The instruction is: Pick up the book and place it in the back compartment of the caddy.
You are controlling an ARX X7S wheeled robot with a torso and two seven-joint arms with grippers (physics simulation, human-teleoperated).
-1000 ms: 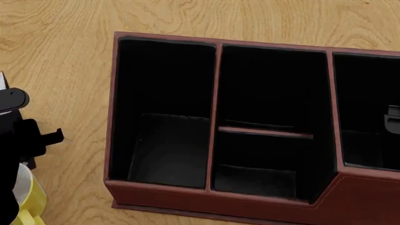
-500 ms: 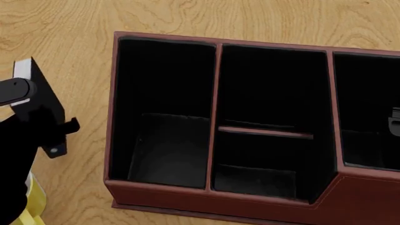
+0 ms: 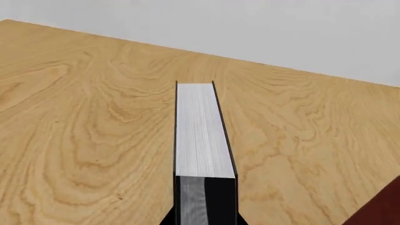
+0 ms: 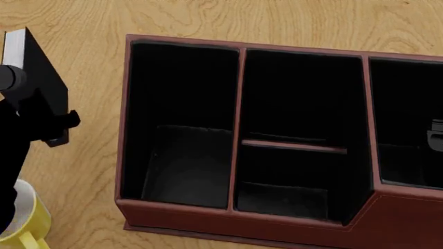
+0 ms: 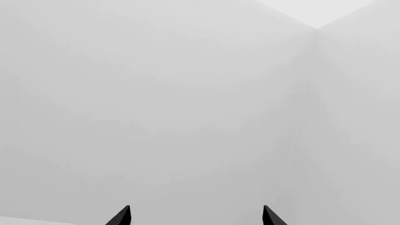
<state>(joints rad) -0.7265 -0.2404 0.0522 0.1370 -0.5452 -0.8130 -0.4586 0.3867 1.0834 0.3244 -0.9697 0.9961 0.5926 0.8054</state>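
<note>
Head view is showing my left gripper (image 4: 31, 124) holding the book (image 4: 38, 67) up over the wooden table (image 4: 83, 31), just left of the caddy (image 4: 249, 218). My right gripper (image 5: 196, 216) is sitting wide apart, holding nothing

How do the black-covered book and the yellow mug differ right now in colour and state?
The black hardcover book with white pages is dark and flat-sided, held up off the wooden table in the left gripper; the yellow mug with a white inside is bright, round and stands free. Both are outside the dark red caddy, on its left.
</note>
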